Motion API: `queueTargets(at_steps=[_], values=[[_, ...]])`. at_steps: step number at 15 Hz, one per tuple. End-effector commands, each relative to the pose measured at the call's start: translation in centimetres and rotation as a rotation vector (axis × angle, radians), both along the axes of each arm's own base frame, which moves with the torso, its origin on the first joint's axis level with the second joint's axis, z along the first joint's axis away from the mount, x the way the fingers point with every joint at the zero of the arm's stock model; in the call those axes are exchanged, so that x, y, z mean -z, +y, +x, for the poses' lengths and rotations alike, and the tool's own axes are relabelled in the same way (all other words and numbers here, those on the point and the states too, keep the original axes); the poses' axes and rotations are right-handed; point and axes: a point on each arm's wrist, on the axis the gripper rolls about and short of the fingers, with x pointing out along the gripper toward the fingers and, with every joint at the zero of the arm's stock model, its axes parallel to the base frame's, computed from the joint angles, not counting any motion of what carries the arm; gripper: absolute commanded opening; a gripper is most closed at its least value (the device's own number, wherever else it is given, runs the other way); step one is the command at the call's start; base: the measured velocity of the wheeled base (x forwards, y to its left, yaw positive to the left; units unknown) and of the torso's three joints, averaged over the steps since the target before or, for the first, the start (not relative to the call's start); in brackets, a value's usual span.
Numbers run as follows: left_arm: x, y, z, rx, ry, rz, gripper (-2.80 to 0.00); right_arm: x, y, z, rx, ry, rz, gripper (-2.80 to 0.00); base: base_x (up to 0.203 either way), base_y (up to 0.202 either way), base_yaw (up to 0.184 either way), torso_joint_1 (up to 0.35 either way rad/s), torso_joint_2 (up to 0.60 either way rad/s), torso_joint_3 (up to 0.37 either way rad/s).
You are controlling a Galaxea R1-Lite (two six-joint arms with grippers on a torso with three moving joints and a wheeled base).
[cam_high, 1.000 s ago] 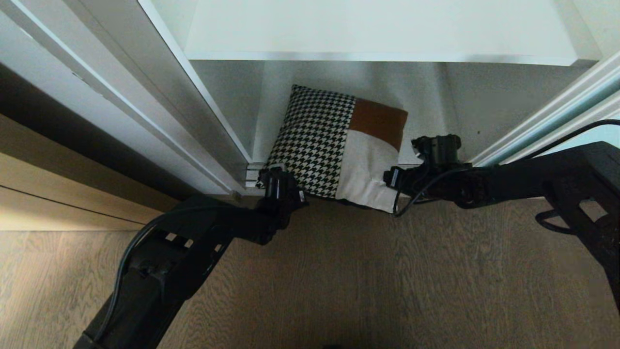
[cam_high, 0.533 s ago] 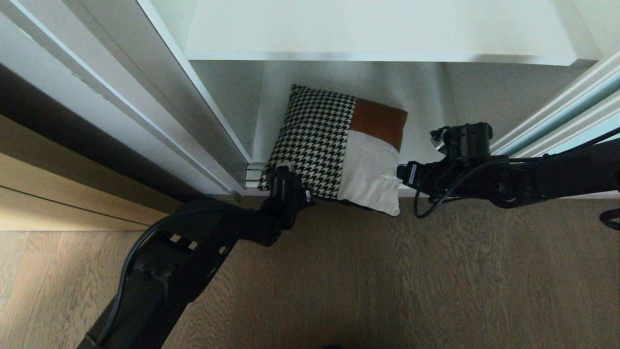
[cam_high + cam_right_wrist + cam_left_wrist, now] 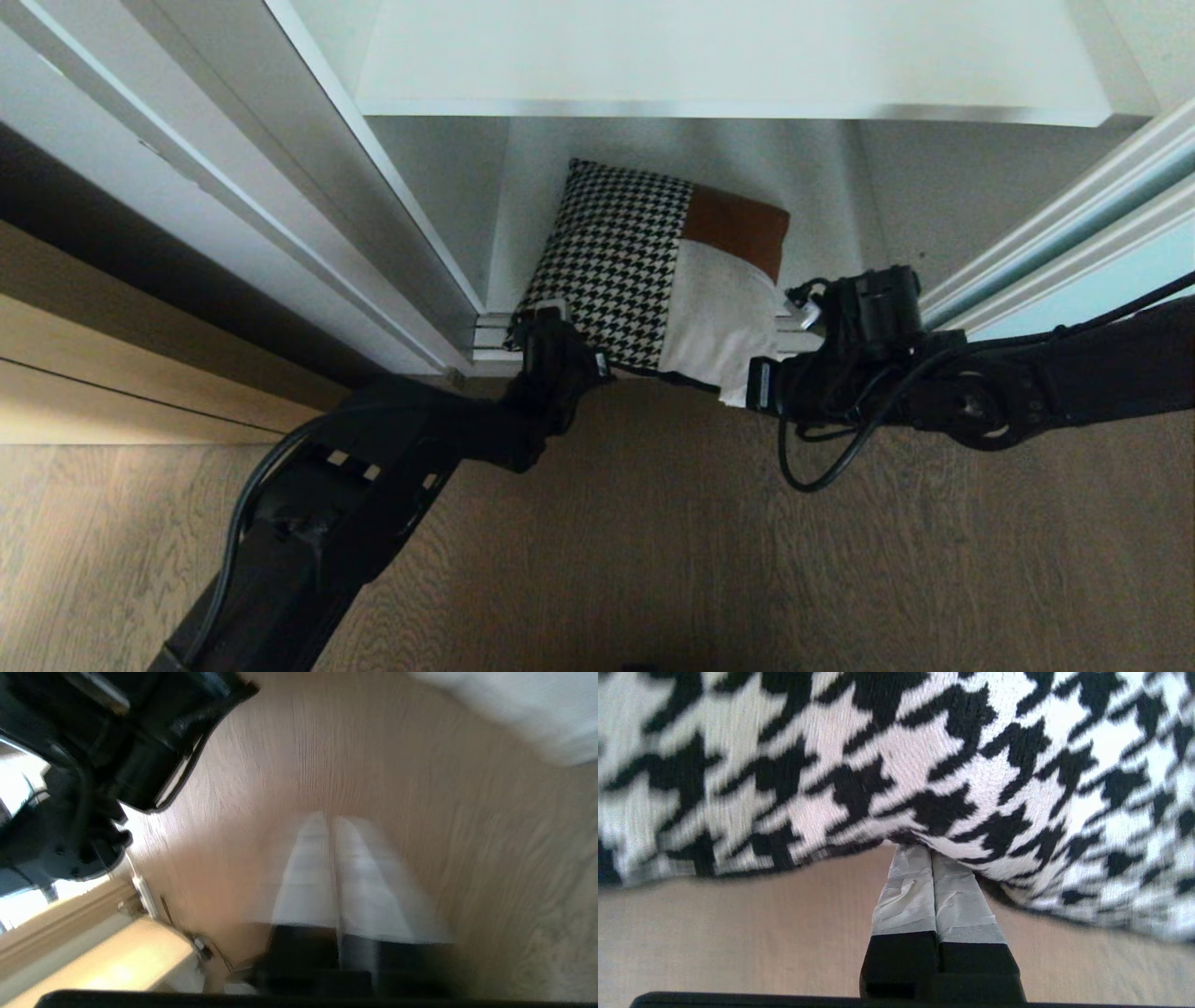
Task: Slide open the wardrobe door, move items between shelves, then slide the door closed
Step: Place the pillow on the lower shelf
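Comparing with a second earlier, the right gripper (image 3: 794, 322) had drawn back from the cushion (image 3: 653, 271), opened wide, and then come in again at the cushion's cream corner nearest the floor (image 3: 653, 560). Its fingers (image 3: 310, 877) were now pressed together with nothing seen between them, so I judge it held no fabric and only touched or pushed the corner. The left gripper (image 3: 932, 851) was clenched too, its tips tucked under the houndstooth edge at the front left corner of the bottom shelf (image 3: 840, 205). The cushion had tilted a little and moved slightly deeper, but it stood on the bottom shelf, leaning, its front edge hanging over the shelf's front edge. The upper shelf (image 3: 728, 65) was bare. The sliding wardrobe door (image 3: 1102, 271) stood open at the right. The move between shelves was probably nearly done.
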Motion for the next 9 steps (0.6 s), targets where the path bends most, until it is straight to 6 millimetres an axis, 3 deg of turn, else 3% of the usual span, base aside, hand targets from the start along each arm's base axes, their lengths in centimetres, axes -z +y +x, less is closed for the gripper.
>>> queueTargets(at_steps=[1,9], values=[[1.8,-0.7,-0.1,0.024,0.021,0.008,-2.80,3.3,1.3,1.7,-0.008,0.059,-0.023,-2.80,0.000,0.000,0.000,0.000,0.00,0.000],[1.7,0.3,0.3,-0.004,0.001,0.039,-2.80,12.0,1.7,7.1,0.016,0.143,-0.096,-2.80,0.000,0.000,0.000,0.000,0.00,0.000]])
